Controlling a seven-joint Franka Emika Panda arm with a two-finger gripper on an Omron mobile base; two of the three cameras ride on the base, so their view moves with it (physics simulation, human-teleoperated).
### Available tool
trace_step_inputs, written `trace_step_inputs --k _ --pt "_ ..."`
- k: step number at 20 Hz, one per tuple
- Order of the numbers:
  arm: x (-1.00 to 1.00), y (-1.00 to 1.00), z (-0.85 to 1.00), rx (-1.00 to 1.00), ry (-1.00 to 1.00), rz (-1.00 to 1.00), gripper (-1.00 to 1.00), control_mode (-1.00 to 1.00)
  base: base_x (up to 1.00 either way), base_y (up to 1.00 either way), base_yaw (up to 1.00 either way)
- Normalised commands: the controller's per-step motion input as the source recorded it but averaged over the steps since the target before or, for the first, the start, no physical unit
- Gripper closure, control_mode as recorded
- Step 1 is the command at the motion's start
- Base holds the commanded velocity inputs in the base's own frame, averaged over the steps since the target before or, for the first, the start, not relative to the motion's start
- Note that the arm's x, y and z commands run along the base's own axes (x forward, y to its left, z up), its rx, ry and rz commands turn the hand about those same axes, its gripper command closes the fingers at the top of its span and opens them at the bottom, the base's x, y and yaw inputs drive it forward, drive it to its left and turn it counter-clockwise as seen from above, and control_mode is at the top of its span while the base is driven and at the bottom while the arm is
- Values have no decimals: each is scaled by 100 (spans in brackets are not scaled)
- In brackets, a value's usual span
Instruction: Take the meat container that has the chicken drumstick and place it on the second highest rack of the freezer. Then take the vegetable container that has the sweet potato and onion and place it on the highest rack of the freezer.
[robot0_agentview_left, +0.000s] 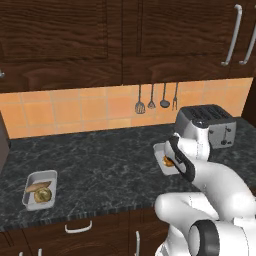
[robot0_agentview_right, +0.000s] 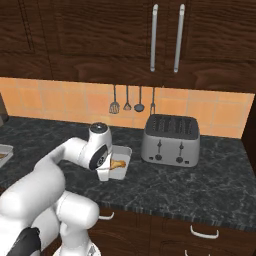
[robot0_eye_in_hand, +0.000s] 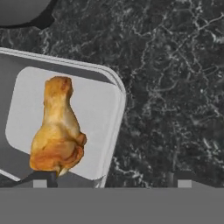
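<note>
Black marbled stone makes up the counter (robot0_agentview_left: 110, 155), which runs below an orange tiled wall (robot0_agentview_left: 75, 107) and dark wooden cabinets (robot0_agentview_left: 75, 35). The white arm bends down over the right part of the counter, and its gripper (robot0_eye_in_hand: 112, 177) hangs just above the counter with its jaws spread wide, holding nothing; in the hand view one dark fingertip (robot0_eye_in_hand: 40, 178) rises over the near edge of a tray and the other stands over bare stone beside it. That grey meat tray (robot0_eye_in_hand: 111, 127) lies flat on the counter, just left of a silver toaster (robot0_agentview_right: 171, 139), and holds the golden-brown chicken drumstick (robot0_eye_in_hand: 57, 129), which lies with its thick end toward the gripper and its narrow end pointing away. From the right base view the same tray (robot0_agentview_right: 122, 162) shows partly behind the robot's wrist, with the drumstick (robot0_agentview_right: 118, 164) inside it. Well apart from it, near the front left of the counter, a second grey tray (robot0_agentview_left: 40, 190) holds a tan sweet potato (robot0_agentview_left: 36, 187) and a round yellowish onion (robot0_agentview_left: 43, 195), the two touching. Four dark kitchen utensils (robot0_agentview_left: 156, 97) hang on the tiled wall to the left of the toaster.
</note>
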Motion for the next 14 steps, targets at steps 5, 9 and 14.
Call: trace_step_inputs --k 5,9,14 --pt "28 -21 -45 2 0 -3 -100 -100 0 0 0" --pt "25 -16 -26 5 0 -3 -100 -100 0 0 0" --pt "32 0 -9 2 0 0 -100 -100 0 0 0"
